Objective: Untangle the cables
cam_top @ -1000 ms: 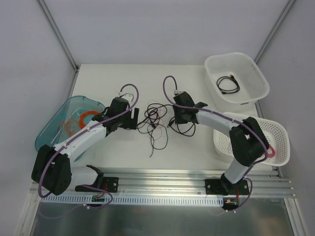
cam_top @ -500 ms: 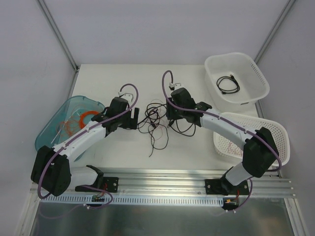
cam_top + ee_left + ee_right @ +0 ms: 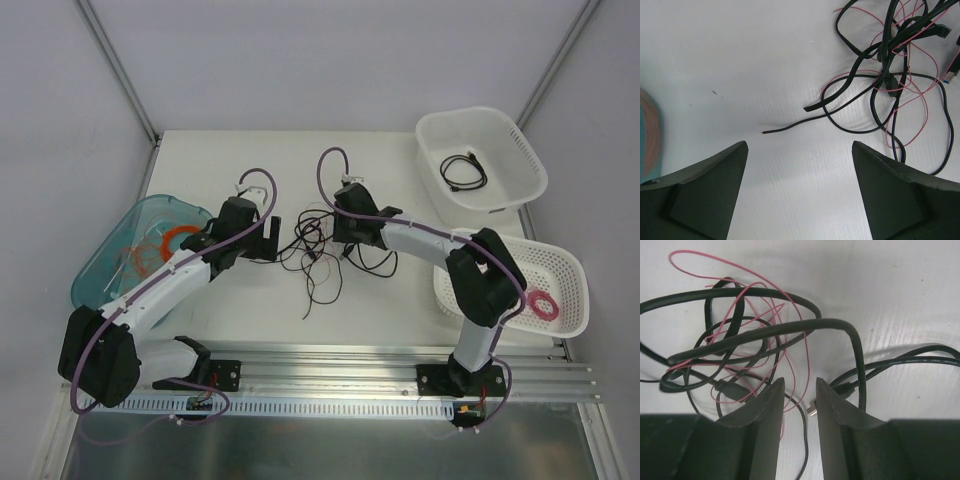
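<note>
Top external view: the white table (image 3: 400,160) has a teal bin (image 3: 100,262) at its left edge and a white basket (image 3: 520,140) at its far right corner. The cables (image 3: 315,250), a loose tangle of black and red, lie at its middle. Over that middle, the left gripper (image 3: 798,147) is spread wide and the right gripper (image 3: 799,382) is narrowly parted.

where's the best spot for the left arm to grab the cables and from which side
The free black tail sticking out of the cables toward the left gripper. Come straight down with the jaws across it: it lies flat and alone on bare table, clear of the knot, so probably only one strand gets pinched.
</note>
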`<state>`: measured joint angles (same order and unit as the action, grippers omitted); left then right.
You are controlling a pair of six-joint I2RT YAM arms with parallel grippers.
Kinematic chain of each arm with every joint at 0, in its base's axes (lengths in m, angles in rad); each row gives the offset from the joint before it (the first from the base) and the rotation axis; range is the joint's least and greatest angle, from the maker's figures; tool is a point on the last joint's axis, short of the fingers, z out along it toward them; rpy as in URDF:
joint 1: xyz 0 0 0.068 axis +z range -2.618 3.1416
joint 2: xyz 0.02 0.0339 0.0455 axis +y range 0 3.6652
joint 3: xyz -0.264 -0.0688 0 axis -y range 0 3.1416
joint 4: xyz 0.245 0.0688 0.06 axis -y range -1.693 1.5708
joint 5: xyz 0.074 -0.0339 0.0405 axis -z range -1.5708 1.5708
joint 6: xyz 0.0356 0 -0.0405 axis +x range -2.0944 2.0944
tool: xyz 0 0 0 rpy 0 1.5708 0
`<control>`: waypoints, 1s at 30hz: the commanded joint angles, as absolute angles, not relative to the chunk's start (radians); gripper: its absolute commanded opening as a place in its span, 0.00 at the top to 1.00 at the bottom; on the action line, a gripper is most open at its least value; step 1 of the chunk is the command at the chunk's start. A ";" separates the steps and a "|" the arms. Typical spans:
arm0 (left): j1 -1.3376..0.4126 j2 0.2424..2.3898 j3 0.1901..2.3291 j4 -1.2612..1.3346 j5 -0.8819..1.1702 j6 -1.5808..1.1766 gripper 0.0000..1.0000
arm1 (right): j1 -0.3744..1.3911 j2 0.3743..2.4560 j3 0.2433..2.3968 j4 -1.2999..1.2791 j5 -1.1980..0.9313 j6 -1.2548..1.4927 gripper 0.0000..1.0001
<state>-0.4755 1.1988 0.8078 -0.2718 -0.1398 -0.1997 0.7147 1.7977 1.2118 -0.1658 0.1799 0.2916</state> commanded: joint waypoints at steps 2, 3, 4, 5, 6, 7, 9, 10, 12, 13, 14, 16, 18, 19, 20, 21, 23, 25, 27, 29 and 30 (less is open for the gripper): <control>-0.462 1.164 0.836 -0.273 -0.176 -0.207 0.13 | 0.709 1.847 1.249 -0.083 0.204 0.333 0.66; -0.463 1.161 0.836 -0.273 -0.179 -0.207 0.13 | 0.709 1.858 1.256 -0.089 0.207 0.331 0.67; -0.463 1.158 0.835 -0.272 -0.181 -0.207 0.13 | 0.707 1.877 1.264 -0.094 0.210 0.333 0.68; -0.463 1.158 0.834 -0.272 -0.183 -0.209 0.12 | 0.706 1.885 1.269 -0.101 0.213 0.333 0.69; -0.462 1.157 0.834 -0.272 -0.183 -0.207 0.12 | 0.703 1.891 1.273 -0.100 0.213 0.331 0.70; -0.460 1.157 0.834 -0.272 -0.181 -0.207 0.12 | 0.703 1.894 1.270 -0.101 0.215 0.330 0.74; -0.462 1.157 0.836 -0.273 -0.181 -0.207 0.12 | 0.703 1.884 1.259 -0.106 0.216 0.325 0.83; -0.460 1.157 0.838 -0.273 -0.181 -0.207 0.12 | 0.704 1.872 1.253 -0.109 0.215 0.321 0.93; -0.460 1.157 0.836 -0.273 -0.179 -0.206 0.12 | 0.713 1.810 1.241 -0.133 0.222 0.292 0.99; -0.460 1.155 0.838 -0.273 -0.179 -0.207 0.12 | 0.716 1.789 1.244 -0.150 0.222 0.279 0.99; -0.460 1.155 0.836 -0.273 -0.178 -0.209 0.12 | 0.719 1.764 1.249 -0.205 0.218 0.267 0.99; -0.459 1.155 0.838 -0.270 -0.173 -0.209 0.11 | 0.719 1.692 1.267 -0.264 0.186 0.255 0.99; -0.457 1.155 0.838 -0.272 -0.170 -0.209 0.10 | 0.726 1.617 1.293 -0.356 0.158 0.223 0.99; -0.457 1.155 0.838 -0.273 -0.170 -0.210 0.09 | 0.726 1.596 1.336 -0.391 0.150 0.209 0.99; -0.457 1.155 0.839 -0.272 -0.170 -0.209 0.09 | 0.727 1.577 1.368 -0.464 0.144 0.193 0.99; -0.457 1.158 0.838 -0.272 -0.172 -0.209 0.08 | 0.730 1.540 1.402 -0.504 0.129 0.161 0.99; -0.457 1.158 0.836 -0.273 -0.170 -0.204 0.06 | 0.733 1.517 1.536 -0.628 0.103 0.131 0.99; -0.457 1.160 0.838 -0.273 -0.170 -0.201 0.04 | 0.733 1.503 1.650 -0.722 0.066 0.085 0.99; -0.457 1.161 0.836 -0.272 -0.170 -0.199 0.02 | 0.738 1.494 1.800 -0.833 0.040 0.055 0.99; -0.457 1.163 0.838 -0.273 -0.169 -0.198 0.01 | 0.741 1.465 1.876 -0.880 0.009 0.019 0.99; -0.456 1.164 0.836 -0.272 -0.167 -0.199 0.01 | 0.739 1.453 1.941 -0.882 -0.032 0.009 0.99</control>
<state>-0.4690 1.1828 0.8078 -0.2749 -0.1650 -0.1989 0.7330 1.5215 1.8149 -0.7139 0.0608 0.0902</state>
